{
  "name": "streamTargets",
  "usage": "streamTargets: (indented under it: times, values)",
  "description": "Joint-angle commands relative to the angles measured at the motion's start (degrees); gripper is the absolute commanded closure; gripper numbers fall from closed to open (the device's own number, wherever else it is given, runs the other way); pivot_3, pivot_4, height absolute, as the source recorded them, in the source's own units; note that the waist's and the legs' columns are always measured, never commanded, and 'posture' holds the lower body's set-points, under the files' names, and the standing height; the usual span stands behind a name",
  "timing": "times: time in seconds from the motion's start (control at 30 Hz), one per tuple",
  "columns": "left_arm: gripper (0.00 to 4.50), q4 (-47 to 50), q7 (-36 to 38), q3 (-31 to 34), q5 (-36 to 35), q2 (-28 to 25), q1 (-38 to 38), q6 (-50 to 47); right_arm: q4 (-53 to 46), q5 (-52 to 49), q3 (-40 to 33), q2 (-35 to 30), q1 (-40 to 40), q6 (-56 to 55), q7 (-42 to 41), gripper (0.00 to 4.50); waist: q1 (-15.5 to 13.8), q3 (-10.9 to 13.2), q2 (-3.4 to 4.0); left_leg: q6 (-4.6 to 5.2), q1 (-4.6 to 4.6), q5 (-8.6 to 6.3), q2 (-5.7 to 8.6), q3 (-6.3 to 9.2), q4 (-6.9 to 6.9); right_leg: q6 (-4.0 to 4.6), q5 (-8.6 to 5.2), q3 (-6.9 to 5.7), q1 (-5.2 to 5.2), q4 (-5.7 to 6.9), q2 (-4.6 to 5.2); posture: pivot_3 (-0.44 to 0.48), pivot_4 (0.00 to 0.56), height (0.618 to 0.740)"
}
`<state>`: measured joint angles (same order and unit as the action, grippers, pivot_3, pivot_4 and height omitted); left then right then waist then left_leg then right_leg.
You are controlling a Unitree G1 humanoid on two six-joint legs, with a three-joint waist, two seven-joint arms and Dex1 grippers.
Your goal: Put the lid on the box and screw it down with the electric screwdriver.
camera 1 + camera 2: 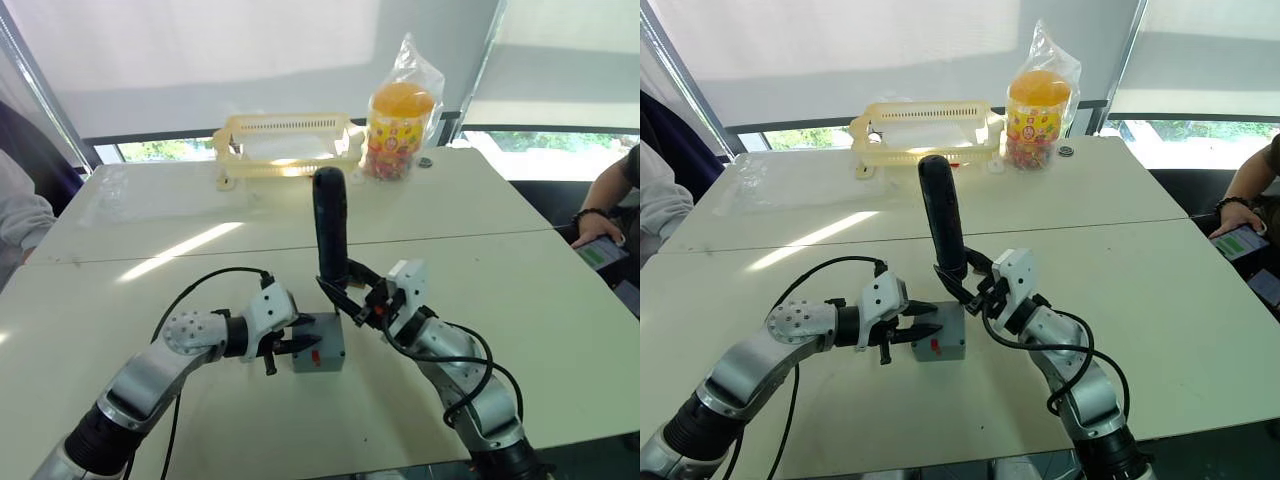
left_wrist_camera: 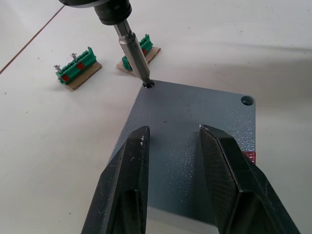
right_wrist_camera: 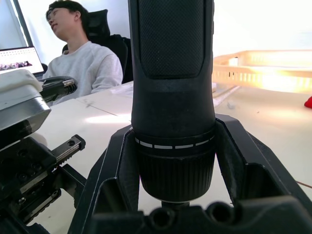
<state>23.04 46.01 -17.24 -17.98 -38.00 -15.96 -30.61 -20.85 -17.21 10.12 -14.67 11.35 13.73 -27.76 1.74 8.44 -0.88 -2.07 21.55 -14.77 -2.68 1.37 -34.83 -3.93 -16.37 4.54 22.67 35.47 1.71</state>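
Fingers (image 3: 234,161) grip electric screwdriver (image 1: 331,228), seemingly upright.

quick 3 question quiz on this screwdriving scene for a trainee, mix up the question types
1. True or false: the lid already lies on the box.
2. Where is the bit of the electric screwdriver? A) in a corner hole of the lid B) on a green block C) lifted clear of the table
3. Fill in: the right gripper is shut on the ____, while the left gripper is ____ over the lid.

Key
1. True.
2. A. The two green blocks lie on the table beyond that corner.
3. electric screwdriver; open.
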Motion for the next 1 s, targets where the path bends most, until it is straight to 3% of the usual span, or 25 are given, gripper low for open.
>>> streamTargets:
  times: [0.03, 0.27, 0.37, 0.5, 0.6, 0.77, 0.87, 1.0]
  values:
    - [2.90, -6.0, 0.3, -4.9, 4.8, -1.3, 3.0, -2.8, -6.1, -2.1, -6.6, -0.5, 4.5, 2.2, 3.5, 2.69, -0.1, 0.4, 0.10, 0.00, 0.00, 0.00, -0.01, 0.00, -0.07, 0.00, 0.00, 0.00, 0.02, 0.00, -0.02, 0.000, 0.150, 0.740]
    - [2.90, -6.6, 0.8, -4.6, 4.9, -1.3, 2.4, -2.1, -12.8, -11.0, -14.2, -1.6, 13.3, 13.5, 7.9, 2.69, 0.2, 0.6, 0.09, 0.01, 0.14, -0.01, 0.08, -0.04, -0.13, -0.06, 0.02, -0.08, 0.07, 0.09, -0.14, 0.000, 0.150, 0.740]
    - [2.90, -5.4, 1.5, -0.9, 1.4, -0.5, 1.4, -2.2, -10.8, -27.2, -23.4, -3.8, 20.5, 28.8, 14.4, 2.69, 0.3, 0.7, 0.11, 0.02, 0.29, -0.01, 0.20, 0.01, -0.18, -0.20, 0.00, -0.23, 0.18, 0.27, -0.22, 0.000, 0.150, 0.740]
    - [2.90, -1.1, 3.6, 7.0, -7.3, 0.0, -1.6, -5.6, -3.3, -49.0, -31.6, -17.8, 25.7, 51.1, 15.4, 2.69, 0.2, 1.1, 0.01, 0.04, 0.86, 0.02, 0.17, 0.14, -0.45, -0.23, -0.01, -0.45, 0.70, 0.64, -0.17, 0.000, 0.150, 0.740]
    - [2.90, 2.7, 5.8, 11.6, -14.0, -2.3, -4.4, -11.0, 3.5, -57.6, -34.1, -27.4, 28.1, 60.3, 15.4, 2.69, 0.4, 2.0, 0.01, 0.06, 0.99, 0.03, 0.22, 0.17, -0.43, -0.23, -0.01, -0.51, 0.83, 0.66, -0.26, 0.000, 0.150, 0.740]
    - [2.90, 6.6, 11.5, 15.1, -20.2, -10.6, -9.2, -17.4, 17.6, -58.1, -27.2, -41.4, 29.0, 78.3, 16.9, 2.69, 0.6, 2.5, 0.17, 0.09, 2.09, 0.04, 0.17, 0.23, -0.55, -1.06, 0.44, -0.43, 1.98, 0.81, -0.64, 0.000, 0.150, 0.740]
    - [2.90, 7.7, 14.3, 13.9, -19.0, -15.0, -9.6, -16.8, 23.2, -59.9, -22.0, -44.8, 27.7, 78.8, 16.9, 2.69, 0.8, 2.5, 0.22, 0.23, 2.08, -0.05, 0.04, 0.18, -0.44, -1.05, 0.42, -0.39, 1.99, 0.62, -0.80, 0.000, 0.150, 0.740]
    - [2.90, 9.1, 15.3, 13.7, -19.3, -17.1, -9.8, -16.7, 27.0, -57.9, -15.9, -45.7, 27.9, 78.8, 16.5, 2.69, 0.8, 2.7, 0.26, 0.32, 2.06, -0.10, -0.02, 0.09, -0.43, -1.03, 0.38, -0.22, 2.10, 0.66, -0.89, 0.000, 0.150, 0.740]
